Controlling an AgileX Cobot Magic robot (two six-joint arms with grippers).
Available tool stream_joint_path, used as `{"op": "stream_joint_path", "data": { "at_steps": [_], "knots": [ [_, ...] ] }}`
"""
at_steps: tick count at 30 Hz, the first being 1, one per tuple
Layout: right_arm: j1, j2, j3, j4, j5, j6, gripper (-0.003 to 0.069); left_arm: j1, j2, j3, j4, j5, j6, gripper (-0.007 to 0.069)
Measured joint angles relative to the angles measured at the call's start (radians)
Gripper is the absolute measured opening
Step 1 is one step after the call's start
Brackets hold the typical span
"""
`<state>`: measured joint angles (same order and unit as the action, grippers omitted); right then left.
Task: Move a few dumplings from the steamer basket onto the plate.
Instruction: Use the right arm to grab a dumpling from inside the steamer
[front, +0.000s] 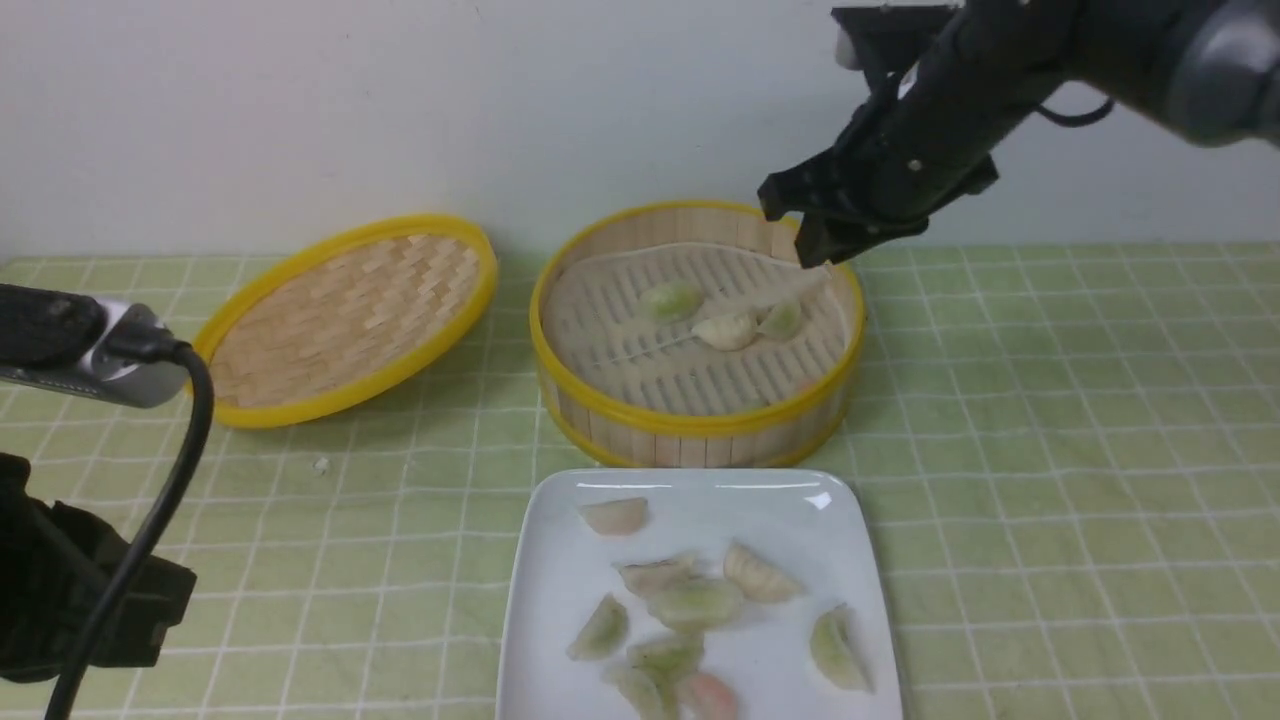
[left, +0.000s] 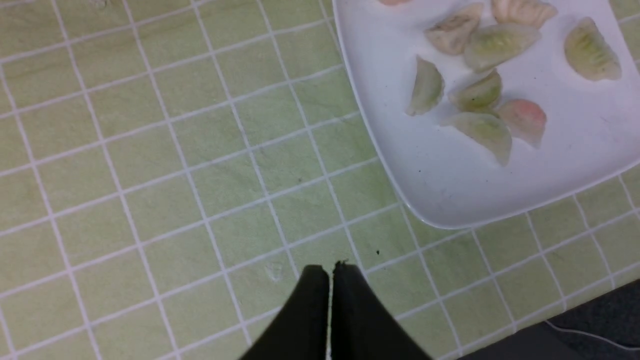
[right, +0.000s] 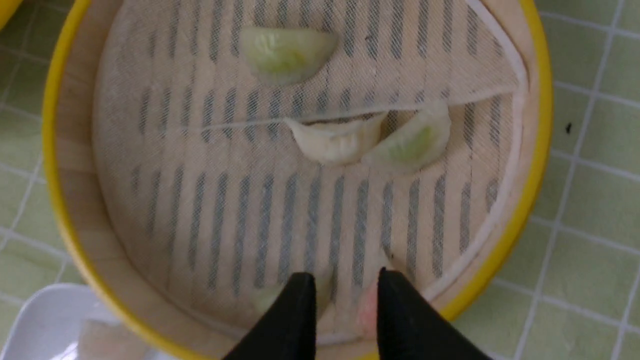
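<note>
The steamer basket (front: 690, 425) stands mid-table with five dumplings on its slotted liner: three green ones (front: 671, 300), a white one (front: 727, 330) and a pinkish one. In the right wrist view a pinkish dumpling (right: 367, 305) and a pale green one (right: 267, 297) show blurred near the basket wall, on the liner. My right gripper (front: 788, 228) (right: 346, 280) is open and empty above the basket's far right rim. The plate (front: 560, 590) in front of the basket holds several dumplings (front: 695, 603). My left gripper (left: 330, 270) is shut and empty over the cloth, apart from the plate (left: 450, 190).
The shallow woven lid (front: 350, 315) lies tilted to the left of the basket. A green checked cloth (front: 1050, 450) covers the table. The wall stands close behind the basket. My left arm and its cable (front: 150, 520) fill the lower left corner.
</note>
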<state>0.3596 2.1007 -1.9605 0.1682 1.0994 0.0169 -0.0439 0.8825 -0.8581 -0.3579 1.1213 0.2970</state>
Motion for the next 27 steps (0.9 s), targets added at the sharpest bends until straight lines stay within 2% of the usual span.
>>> {"op": "stream_joint_path", "data": {
  "at_steps": [4, 8, 17, 19, 21, 24, 26, 27],
  "knots": [
    [0.001, 0.16, -0.139, -0.053, -0.004, 0.012, 0.0313, 0.0, 0.0, 0.0, 0.0, 0.02, -0.006, -0.0006],
    [0.001, 0.274, -0.245, -0.108, -0.009, 0.073, 0.0382, 0.0, 0.0, 0.0, -0.001, 0.049, -0.01, -0.0006],
    [0.001, 0.401, -0.35, -0.118, -0.03, 0.095, 0.0399, 0.0, 0.0, 0.0, -0.001, 0.081, -0.018, -0.0006],
    [0.001, 0.407, -0.353, -0.117, -0.032, 0.095, 0.0392, 0.0, 0.0, 0.0, -0.001, 0.081, -0.018, -0.0006],
    [0.001, 0.413, -0.353, -0.114, -0.032, 0.09, 0.0349, 0.0, 0.0, 0.0, -0.001, 0.081, -0.018, -0.0006],
    [0.001, 0.414, -0.359, -0.091, -0.031, 0.071, 0.022, 0.0, 0.0, 0.0, -0.001, 0.081, -0.019, -0.0006],
    [0.001, 0.414, -0.369, -0.077, -0.026, 0.055, 0.0182, 0.0, 0.0, 0.0, -0.001, 0.081, -0.019, -0.0006],
    [0.001, 0.414, -0.378, -0.073, -0.015, 0.046, 0.0126, 0.0, 0.0, 0.0, -0.001, 0.081, -0.019, -0.0006]
  ]
}}
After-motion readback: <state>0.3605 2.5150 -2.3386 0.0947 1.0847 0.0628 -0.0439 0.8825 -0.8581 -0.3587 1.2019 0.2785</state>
